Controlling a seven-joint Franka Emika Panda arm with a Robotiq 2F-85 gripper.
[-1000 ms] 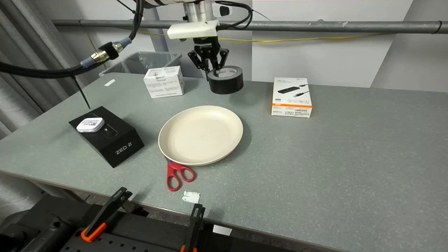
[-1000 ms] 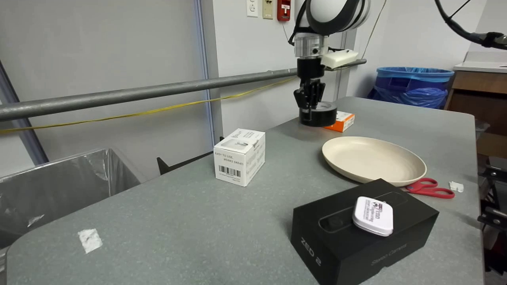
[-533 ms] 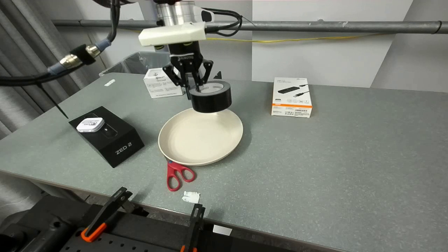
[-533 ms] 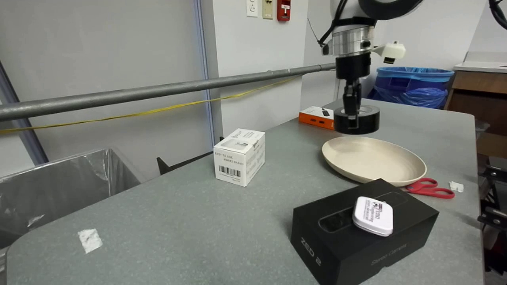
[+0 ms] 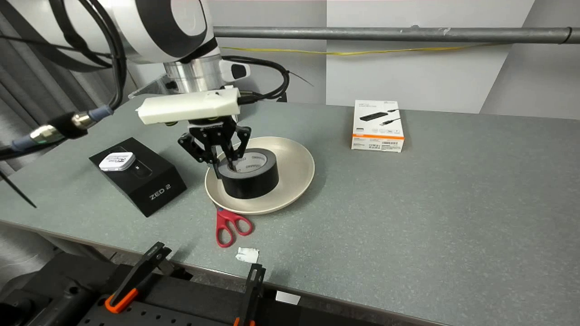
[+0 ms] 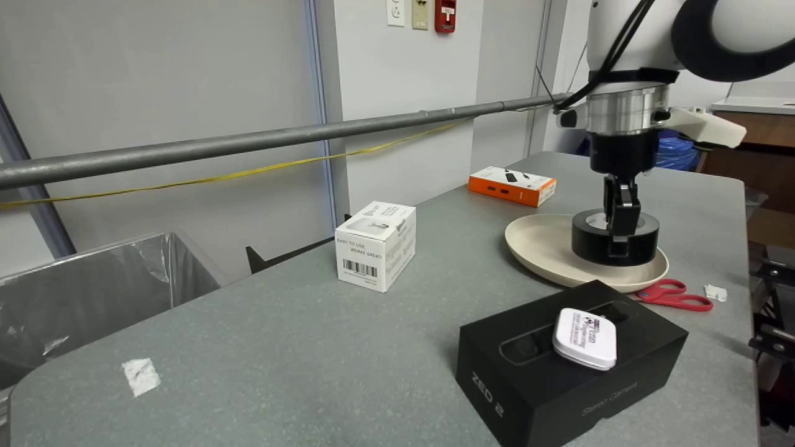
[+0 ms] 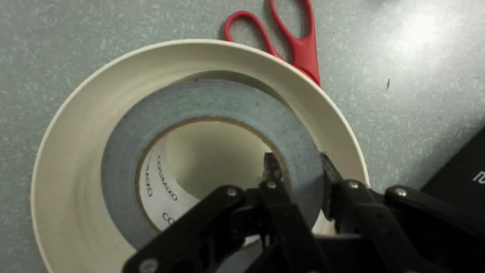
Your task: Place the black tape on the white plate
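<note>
At far left in an exterior view, a tin (image 5: 117, 161) sits on the black box (image 5: 140, 185), so I would not swing that way on leaving. Next comes the gripper (image 5: 225, 171), pinched on the wall of the tape (image 5: 253, 184), one finger in the hole and one outside. This looks like the set-down: ease straight down until the plate (image 5: 293, 164) takes the weight, part the fingers only a little, as the outer one stands near the rim, then rise plumb so the inner one does not drag the tape. Scissors (image 5: 224, 222) peek out at the plate's near edge, one more reason not to nudge it. The tape looks level over the plate, inside its rim; I cannot tell whether its base touches. Farther right, well apart, a carton (image 5: 376, 127) needs no heed
</note>
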